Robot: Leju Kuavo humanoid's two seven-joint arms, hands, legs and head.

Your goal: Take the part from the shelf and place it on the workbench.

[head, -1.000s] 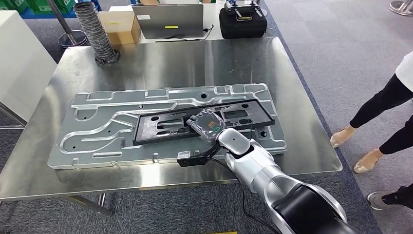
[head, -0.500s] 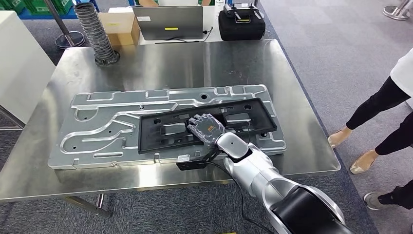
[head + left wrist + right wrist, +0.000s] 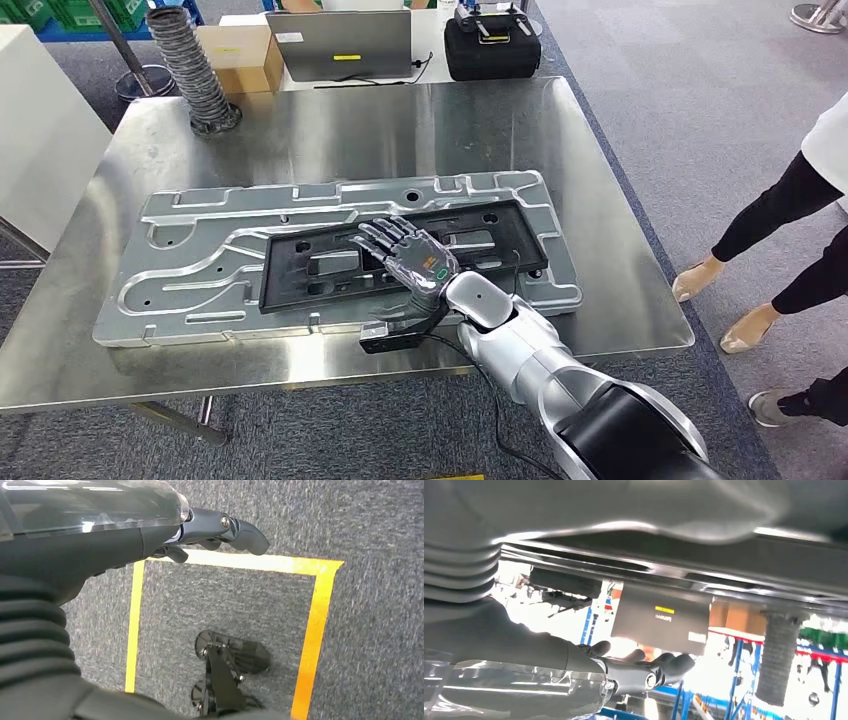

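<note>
The steel workbench [image 3: 330,130] stands on grey carpet [image 3: 700,90]. A large silver panel [image 3: 200,250] lies flat across it, and the black part [image 3: 310,270] lies on the panel, toward the bench's right half. The right hand [image 3: 405,252] is over the part with fingers spread, holding nothing. Beyond the bench's far edge are a laptop [image 3: 340,42], a black case [image 3: 492,45], a cardboard box [image 3: 238,58] and a ribbed hose [image 3: 192,68]. A person's legs [image 3: 780,235] stand right of the bench. The left hand [image 3: 150,535] hangs over carpet with yellow tape [image 3: 315,625], fingers apart and empty.
</note>
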